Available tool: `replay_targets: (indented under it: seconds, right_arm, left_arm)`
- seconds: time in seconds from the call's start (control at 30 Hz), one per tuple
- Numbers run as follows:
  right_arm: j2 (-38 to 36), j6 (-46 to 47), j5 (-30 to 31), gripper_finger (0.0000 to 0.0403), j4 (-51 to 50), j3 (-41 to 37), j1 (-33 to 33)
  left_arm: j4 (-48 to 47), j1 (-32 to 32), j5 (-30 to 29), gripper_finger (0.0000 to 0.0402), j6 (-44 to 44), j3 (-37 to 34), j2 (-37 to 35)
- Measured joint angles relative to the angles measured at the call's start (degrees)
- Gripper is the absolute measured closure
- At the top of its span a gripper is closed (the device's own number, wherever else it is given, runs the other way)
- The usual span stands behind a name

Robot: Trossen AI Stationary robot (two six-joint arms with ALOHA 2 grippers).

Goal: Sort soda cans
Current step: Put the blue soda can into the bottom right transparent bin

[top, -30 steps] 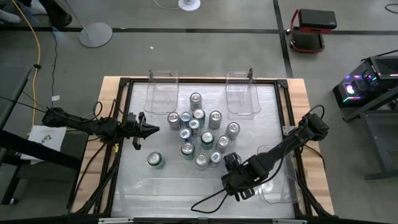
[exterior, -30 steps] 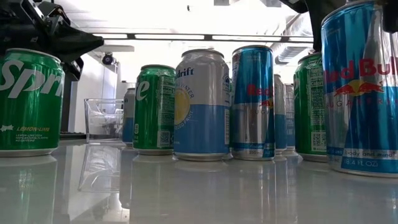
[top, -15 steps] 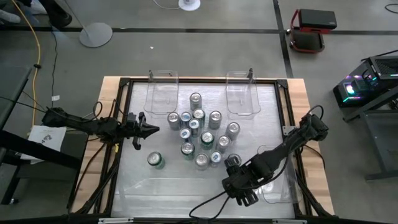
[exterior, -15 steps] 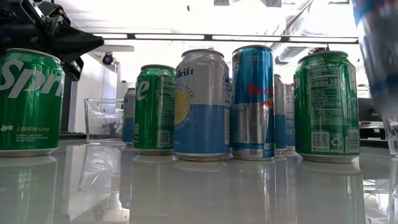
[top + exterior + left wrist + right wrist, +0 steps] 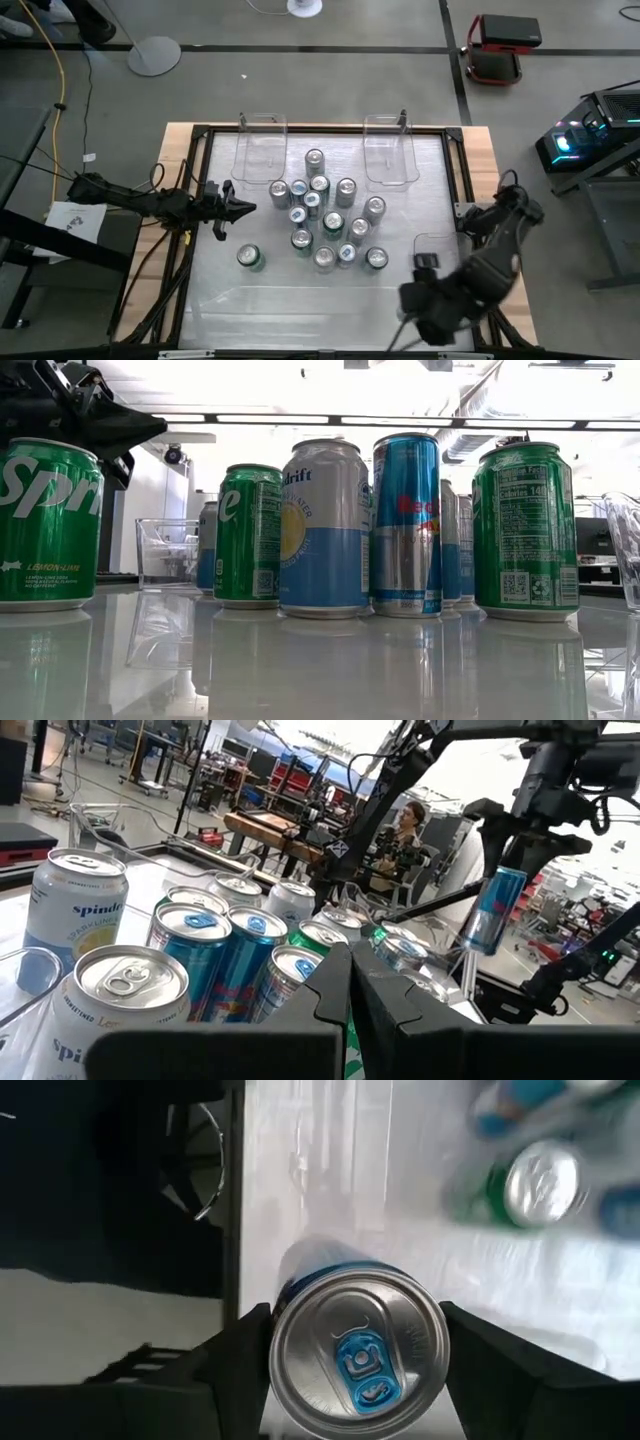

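Several soda cans (image 5: 325, 222) stand upright in a cluster mid-table, green, blue and silver-sided; in the low view they stand in a row (image 5: 325, 525). One green can (image 5: 250, 257) stands alone near the left. My right gripper (image 5: 355, 1355) is high above the table's near right corner and is shut on a blue can (image 5: 495, 910). In the high view my right arm (image 5: 470, 285) hides that can. My left gripper (image 5: 238, 208) rests level at the table's left side, shut, pointing at the cluster. My right gripper pinches the blue can just below its silver top (image 5: 357, 1342), one finger (image 5: 235, 1355) on each side. The fingers come from above, pointing down. The can hangs below them, nearly upright and lifted well clear of the table.
Two clear bins (image 5: 262, 145) (image 5: 390, 150) stand at the far edge. Another clear bin (image 5: 445, 300) lies at the near right under my right arm. People and equipment show beyond the table.
My right gripper has risen with the blue can from the cluster's near right side, moving toward the table's near right corner and rolling about its own axis. The can has left the low view. The green can that stood behind it stays in place.
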Motion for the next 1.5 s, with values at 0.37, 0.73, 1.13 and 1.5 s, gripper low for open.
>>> replay_targets:
  seconds: [0.37, 0.73, 1.13, 1.5]
  right_arm:
    - [-10.9, 25.4, -1.6, 0.0165, -0.3, -20.1, 10.2]
    - [-20.0, 37.1, -8.9, 0.0165, 4.2, -37.0, 16.7]
    - [-20.1, 36.1, -12.1, 0.0165, 19.3, -46.7, 18.2]
    - [-20.1, 35.7, -12.3, 0.0165, 20.7, -46.8, 20.6]
  left_arm:
    - [2.9, 0.0, 0.0, 0.0401, 2.5, 0.0, 0.2]
    - [2.7, 0.0, 0.0, 0.0401, 2.5, 0.0, 0.2]
    - [2.7, 0.0, -1.3, 0.0401, 2.4, 0.0, 0.2]
    - [2.7, 0.0, -1.4, 0.0401, 2.5, 0.0, 0.2]
